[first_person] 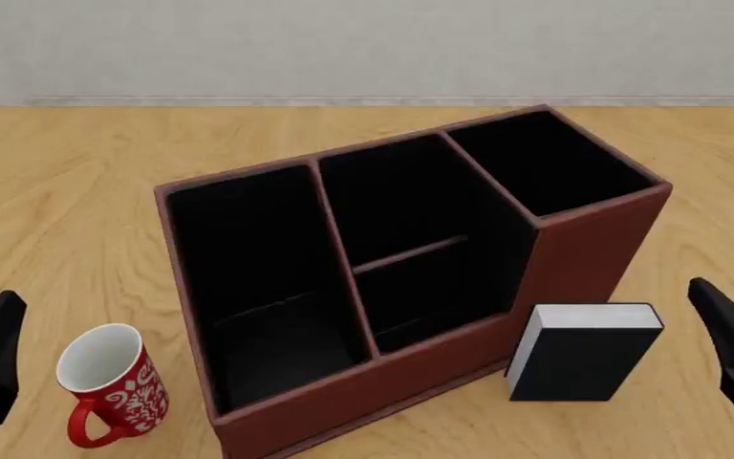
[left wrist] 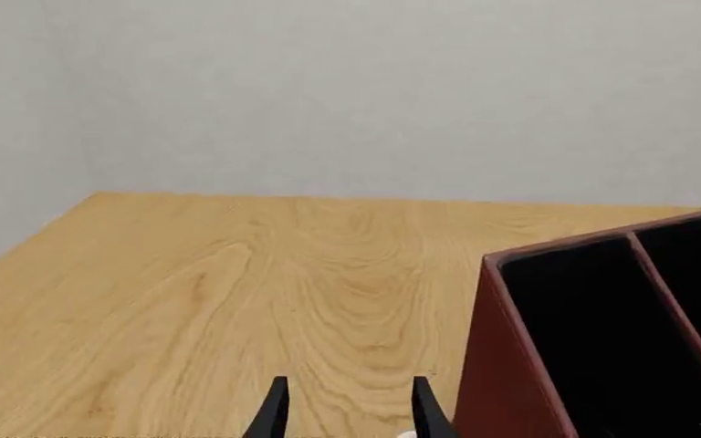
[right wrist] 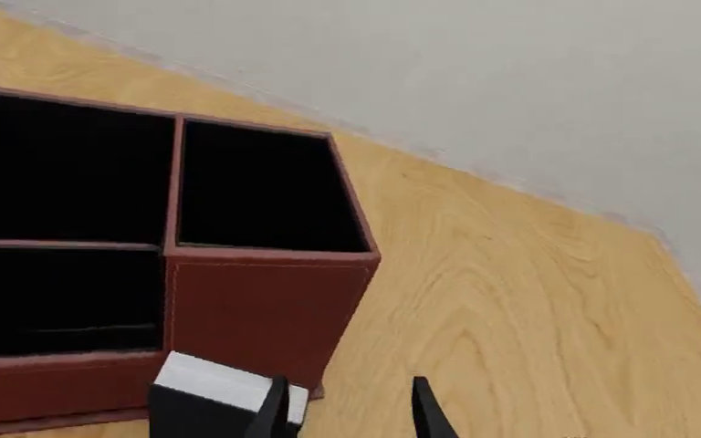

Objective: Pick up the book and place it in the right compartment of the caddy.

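The caddy (first_person: pixel 572 258) is a dark red-brown box with a black lining, standing mid-table at an angle. Its right compartment (first_person: pixel 552 163) is the tall squarish section at the raised end, also seen in the right wrist view (right wrist: pixel 266 187). The black book (first_person: pixel 584 359) with white pages stands upright on the table just in front of that raised end. My right gripper (first_person: pixel 714 301) hangs open to the right of the book and holds nothing. In its wrist view the book (right wrist: pixel 211 397) sits beside the right gripper (right wrist: pixel 350 383). My left gripper (first_person: pixel 4 316) is open at the near left, far from the book.
A red mug (first_person: pixel 112 382) with a white pattern stands near the caddy's front left corner, just right of my left gripper. The left wrist view shows the left gripper (left wrist: pixel 350 383), bare wooden table (left wrist: pixel 204 301) and the caddy's end wall (left wrist: pixel 509 365). A grey wall lies behind the table.
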